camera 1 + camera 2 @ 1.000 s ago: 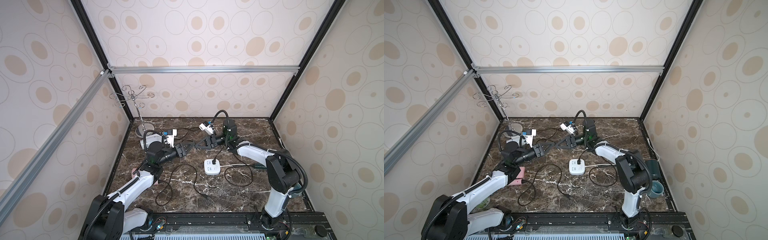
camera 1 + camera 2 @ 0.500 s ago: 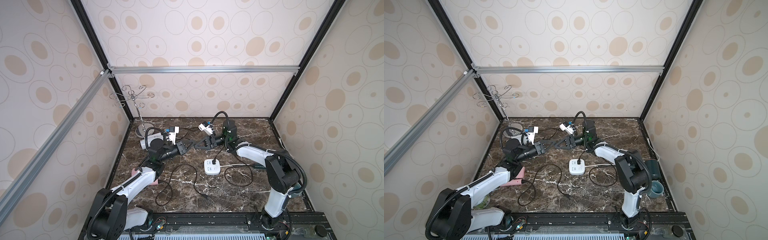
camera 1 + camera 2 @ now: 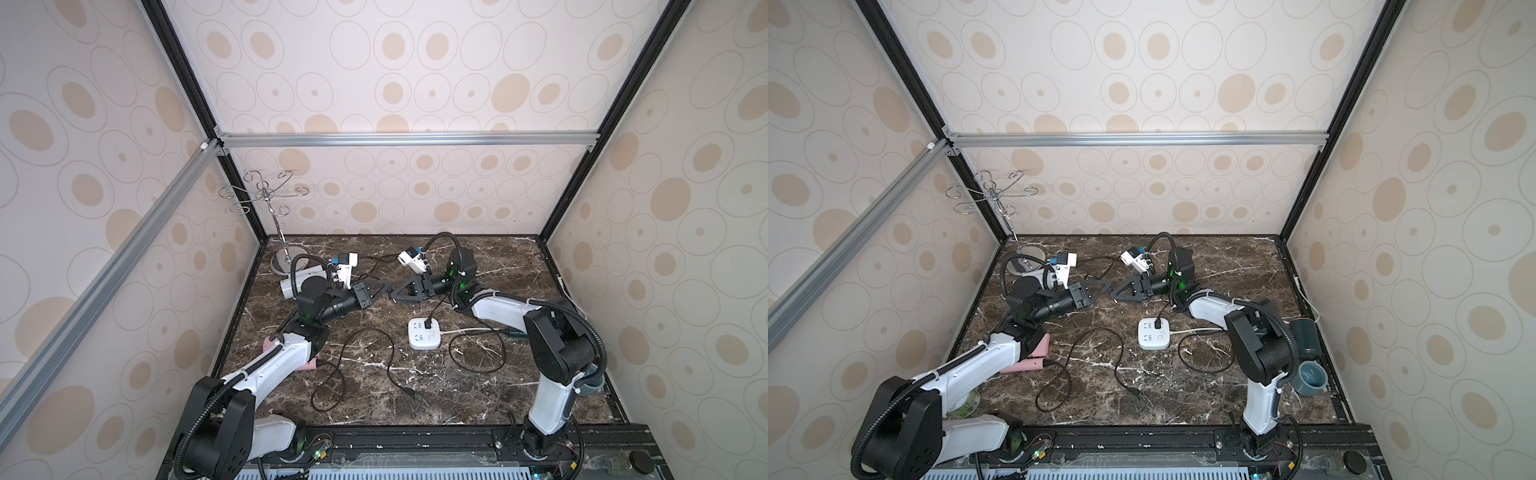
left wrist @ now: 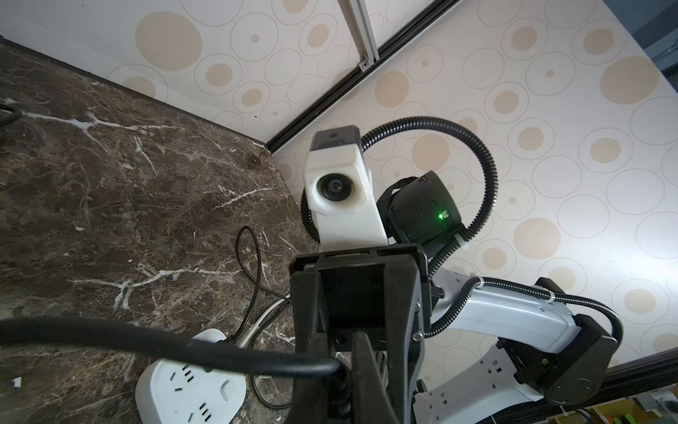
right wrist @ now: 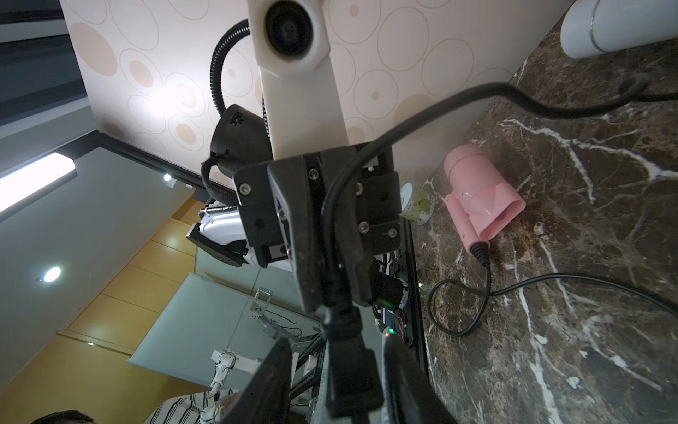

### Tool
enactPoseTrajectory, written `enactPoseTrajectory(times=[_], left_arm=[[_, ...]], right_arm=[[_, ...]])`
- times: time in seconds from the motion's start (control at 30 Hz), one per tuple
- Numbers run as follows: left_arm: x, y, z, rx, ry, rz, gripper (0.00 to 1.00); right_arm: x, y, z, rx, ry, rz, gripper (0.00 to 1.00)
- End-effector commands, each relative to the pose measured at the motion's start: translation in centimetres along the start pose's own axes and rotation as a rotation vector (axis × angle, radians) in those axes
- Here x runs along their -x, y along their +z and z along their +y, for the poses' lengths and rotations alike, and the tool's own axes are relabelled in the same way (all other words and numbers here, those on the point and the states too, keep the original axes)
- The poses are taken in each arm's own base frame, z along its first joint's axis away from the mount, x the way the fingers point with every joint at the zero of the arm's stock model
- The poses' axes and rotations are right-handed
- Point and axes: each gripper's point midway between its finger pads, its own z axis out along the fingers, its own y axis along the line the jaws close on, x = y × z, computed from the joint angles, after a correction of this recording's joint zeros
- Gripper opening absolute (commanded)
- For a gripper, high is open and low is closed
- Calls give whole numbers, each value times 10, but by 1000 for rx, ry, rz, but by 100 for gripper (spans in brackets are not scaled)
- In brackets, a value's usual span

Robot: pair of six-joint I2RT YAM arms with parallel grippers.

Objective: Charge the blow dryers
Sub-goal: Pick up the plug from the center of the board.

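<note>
Top views, dryers: the white dryer (image 3: 289, 286) lies at back left, near the stand's base. The pink dryer (image 3: 1030, 365) is at the left edge, partly under the left arm. The green dryer (image 3: 1305, 338) is at the right edge, just behind the cup.
Held cord (image 5: 403, 124): black, raised off the marble between the two grippers, over the middle-back of the table. In the right wrist view it arcs away toward the white dryer; the join cannot be traced.
Plug (image 5: 348, 370): the end of the held cord, pointing into the right gripper.
Left gripper (image 3: 385, 286): clenched on the held cord at the ribbed neck just behind the plug.
Right gripper (image 3: 393, 296): tip to tip with the left gripper. Jaws are parted either side of the plug, with a gap showing on one side; not gripping.
Pink cord (image 3: 365, 331): runs from the pink dryer in loose loops across the front-centre marble. Its end lies free, apart from the strip.
Strip (image 3: 424, 341): white, flat on the marble in front of the grippers. One black seated plug (image 3: 428, 323) is in it, and its lead passes under the right arm, owner not traceable. A white cable leaves the strip to the right.
Cup (image 3: 1308, 389): teal-grey, at the right edge.
Stand (image 3: 266, 194): wire hooks on a pole, back left corner.
Marble (image 3: 457, 399): dark with white veins.
</note>
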Motion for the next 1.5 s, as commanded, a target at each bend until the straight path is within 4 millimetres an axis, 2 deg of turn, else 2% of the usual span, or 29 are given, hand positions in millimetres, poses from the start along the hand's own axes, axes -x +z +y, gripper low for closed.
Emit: enactPoseTrajectory(times=[0.0, 0.27, 0.33, 0.37, 0.43, 0.47, 0.53, 0.63, 0.73, 0.87, 1.0, 1.23, 1.37, 1.47], left_arm=[[17, 0, -17, -37, 32, -33, 0], [13, 1, -14, -29, 28, -17, 2], [9, -1, -13, -26, 28, -8, 17], [6, -2, -13, -25, 28, -2, 31], [1, -5, -11, -21, 28, 6, 50], [-1, -6, -10, -19, 27, 12, 53], [-5, -7, -7, -14, 21, 20, 54], [-6, -7, -7, -17, 22, 18, 51], [-5, -6, -9, -25, 29, 21, 44], [-8, -1, -4, -11, 32, 56, 41], [-10, 4, -2, -12, 36, 94, 34], [-7, 7, -6, -7, 65, 120, 19], [-10, 9, -5, -8, 66, 154, 3], [-12, 10, -7, -8, 80, 185, 0]], right_arm=[[-4, -1, 3, 17, -12, 10, 36], [0, 0, 2, 17, -11, 4, 7], [0, -1, 3, 18, -15, 4, 5], [0, -1, 3, 18, -16, 4, 4], [0, -1, 3, 18, -16, 4, 3], [0, -1, 3, 18, -17, 4, 3], [1, -1, 3, 18, -17, 3, 3], [2, 0, 2, 19, -15, 5, 3], [2, 0, 1, 19, -11, 5, 2], [1, 0, 2, 21, -8, 12, 2], [-2, 0, 1, 20, 3, 23, 2], [-7, 0, -5, 9, 23, 36, 0], [-10, -1, -5, 8, 24, 42, 0], [-9, -1, -3, 8, 22, 44, 0]])
